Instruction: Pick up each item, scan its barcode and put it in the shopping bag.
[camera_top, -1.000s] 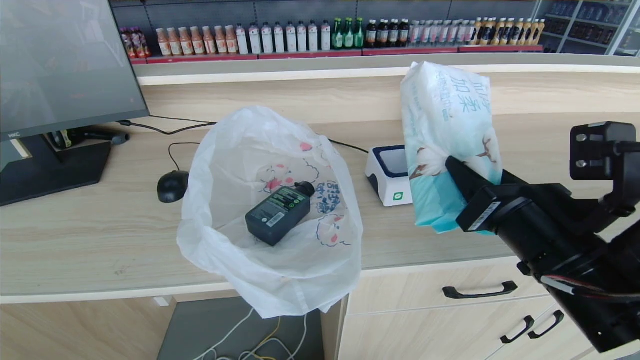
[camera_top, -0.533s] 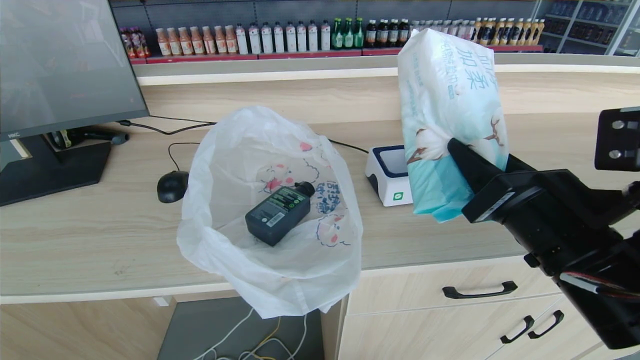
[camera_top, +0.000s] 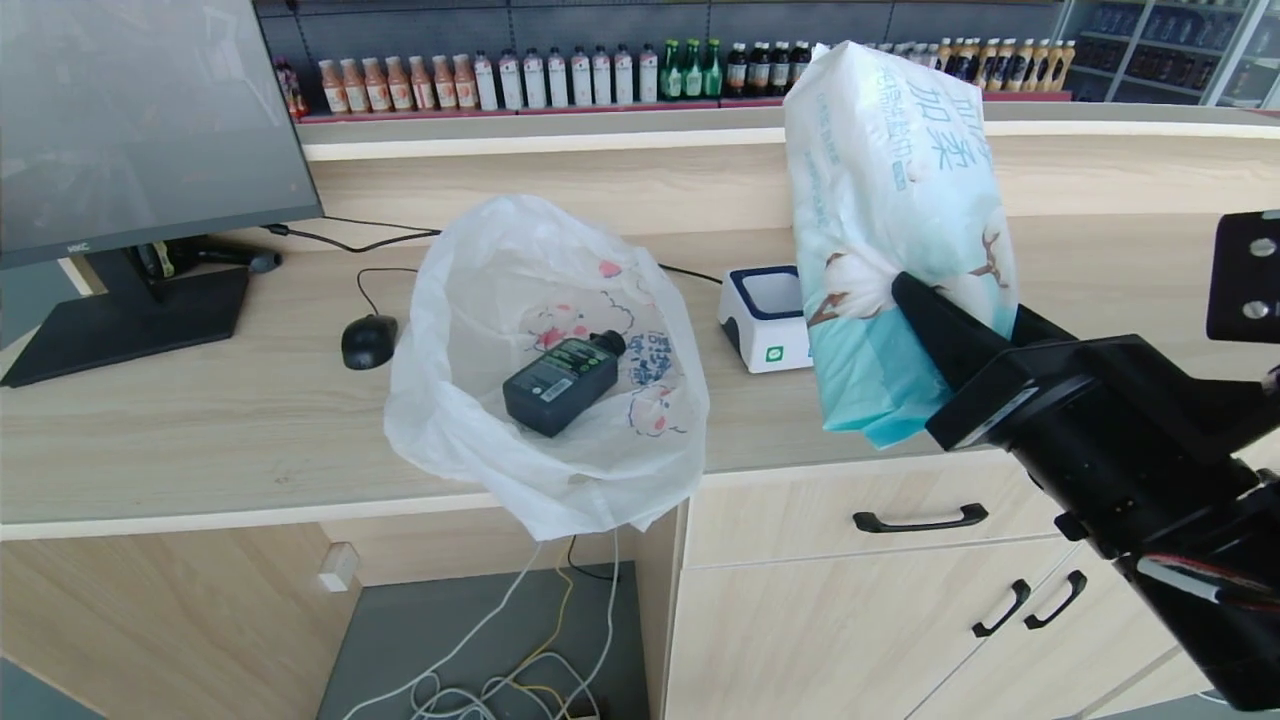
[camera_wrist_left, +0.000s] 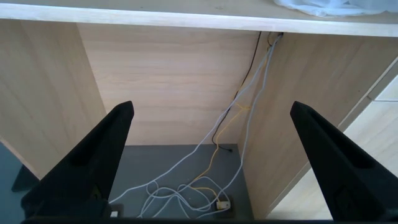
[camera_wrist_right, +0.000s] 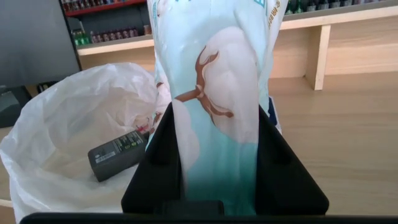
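My right gripper is shut on a tall white and teal tissue pack, held upright in the air above the counter's front edge, just right of the white barcode scanner. The same tissue pack stands squeezed between my right gripper's two fingers. The white shopping bag lies open on the counter to the left, with a dark green bottle lying inside it. That bottle and the bag appear beyond the pack. My left gripper is held open in front of the counter, a little above its top, holding nothing.
A monitor on a black stand and a black mouse sit on the counter's left part. Drawers with black handles are under the counter at right. Loose cables trail on the floor in the opening below.
My right gripper has lifted the tissue pack higher. The head camera has shifted, so the counter and bag sit higher and farther right in the view.
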